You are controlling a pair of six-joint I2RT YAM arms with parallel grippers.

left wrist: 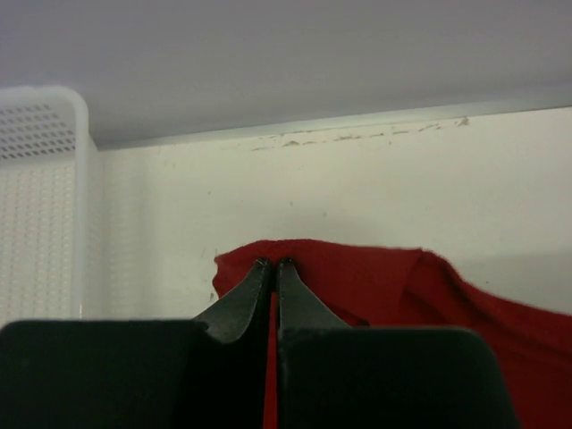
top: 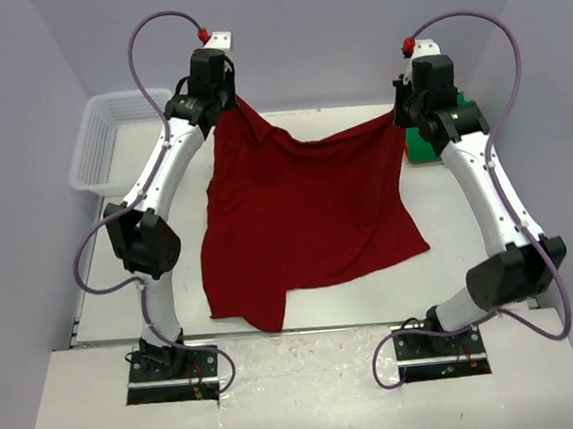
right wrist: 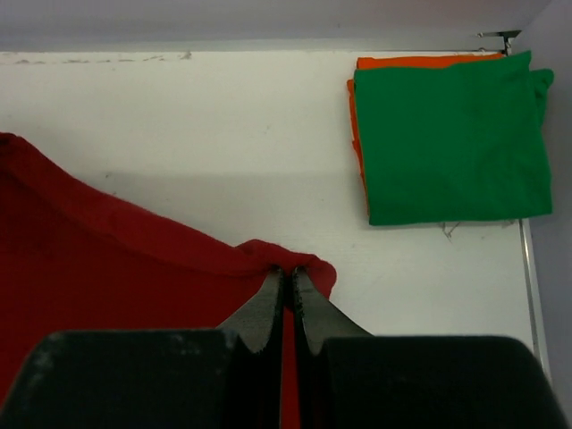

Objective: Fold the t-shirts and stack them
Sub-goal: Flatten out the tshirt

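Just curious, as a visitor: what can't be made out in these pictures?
Top view: green t-shirt mostly hidden behind the right arm.
Right wrist view: orange t-shirt largely covered by the green one.
Left wrist view: white mesh basket cut off by the left edge.

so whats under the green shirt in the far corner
An orange t-shirt lies under the green t-shirt; only thin strips along two of its edges show. The rest is covered, so its folds cannot be seen.
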